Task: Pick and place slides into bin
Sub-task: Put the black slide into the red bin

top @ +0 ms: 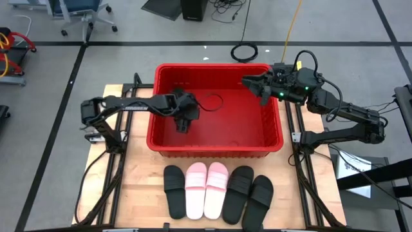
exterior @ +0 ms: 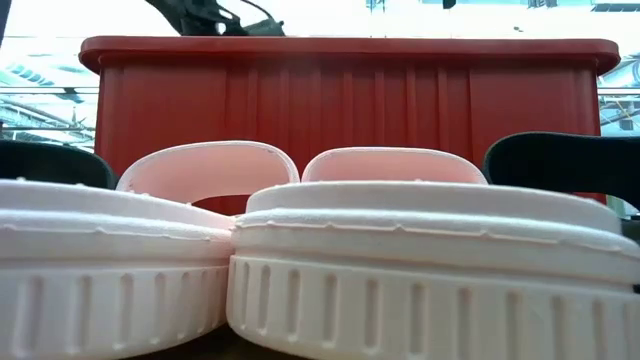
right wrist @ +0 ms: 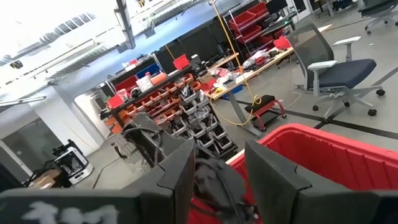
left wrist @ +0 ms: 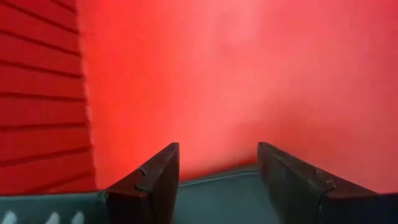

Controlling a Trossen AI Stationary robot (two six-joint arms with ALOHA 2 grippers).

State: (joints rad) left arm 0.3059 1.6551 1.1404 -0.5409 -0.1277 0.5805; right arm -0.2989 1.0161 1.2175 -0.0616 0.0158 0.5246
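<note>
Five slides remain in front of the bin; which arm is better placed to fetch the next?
Left, marginally: its pincer hangs open inside the bin, nearer the slides; the right pincer sits at the far rim.

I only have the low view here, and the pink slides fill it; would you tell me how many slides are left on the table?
Observer: Five, in a row in front of the bin: one black slide, two pink slides, then two more black slides.
Operator: Thank you. Where is the left end effector?
Observer: The left end effector is inside the bin, towards its left side, fingers open with a black slide between them.
Operator: And the right one?
Observer: The right end effector hovers over the bin's far right corner.
</note>
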